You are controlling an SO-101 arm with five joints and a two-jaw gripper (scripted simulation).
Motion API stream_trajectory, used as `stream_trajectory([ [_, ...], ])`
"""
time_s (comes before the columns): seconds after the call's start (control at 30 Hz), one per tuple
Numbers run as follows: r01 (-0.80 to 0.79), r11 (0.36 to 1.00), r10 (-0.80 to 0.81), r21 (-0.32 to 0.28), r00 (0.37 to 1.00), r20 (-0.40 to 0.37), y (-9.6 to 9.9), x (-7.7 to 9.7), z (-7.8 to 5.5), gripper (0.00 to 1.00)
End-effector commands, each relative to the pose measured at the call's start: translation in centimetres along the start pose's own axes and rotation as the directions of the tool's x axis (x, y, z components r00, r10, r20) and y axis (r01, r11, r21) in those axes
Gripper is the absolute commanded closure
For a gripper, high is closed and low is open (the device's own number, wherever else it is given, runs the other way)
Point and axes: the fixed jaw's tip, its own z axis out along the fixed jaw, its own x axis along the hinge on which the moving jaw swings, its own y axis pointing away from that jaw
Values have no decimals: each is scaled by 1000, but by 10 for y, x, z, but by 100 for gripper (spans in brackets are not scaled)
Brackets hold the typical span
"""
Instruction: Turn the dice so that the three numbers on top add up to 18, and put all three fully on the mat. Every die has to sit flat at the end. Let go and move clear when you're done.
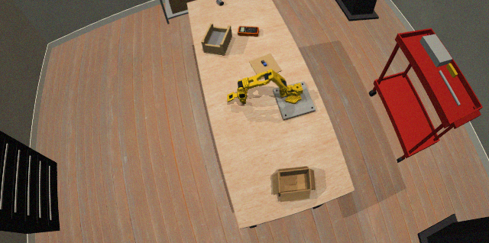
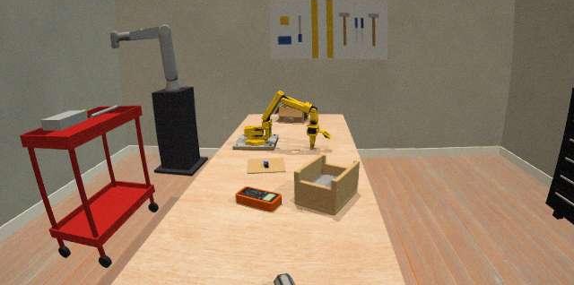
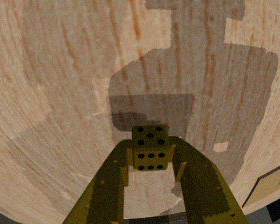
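In the wrist view my gripper (image 3: 151,152) is shut on a yellow die (image 3: 151,149) with black pips and holds it above the wooden table. The face toward the camera shows six pips in two rows. In the top view the gripper (image 1: 242,100) hangs left of the arm's grey base plate (image 1: 294,101); in the exterior view it (image 2: 312,145) points down just above the table. A tan mat (image 1: 267,62) lies beyond the arm, with a small blue die (image 1: 264,63) on it, also seen in the exterior view (image 2: 265,163). I see no third die.
An open wooden crate (image 1: 217,39) and an orange multimeter (image 1: 248,30) lie past the mat. A cardboard box (image 1: 293,183) sits near the table's other end. A small dark cylinder (image 1: 219,1) lies at the far end. A red cart (image 1: 428,86) stands off the table.
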Motion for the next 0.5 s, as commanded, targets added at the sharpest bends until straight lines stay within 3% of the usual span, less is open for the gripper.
stream_trajectory([
  [0.0,3,1000,-3,-2,1000,13,0,-2,-15,100],
  [0.47,3,1000,-3,-2,1000,13,2,0,-39,100],
])
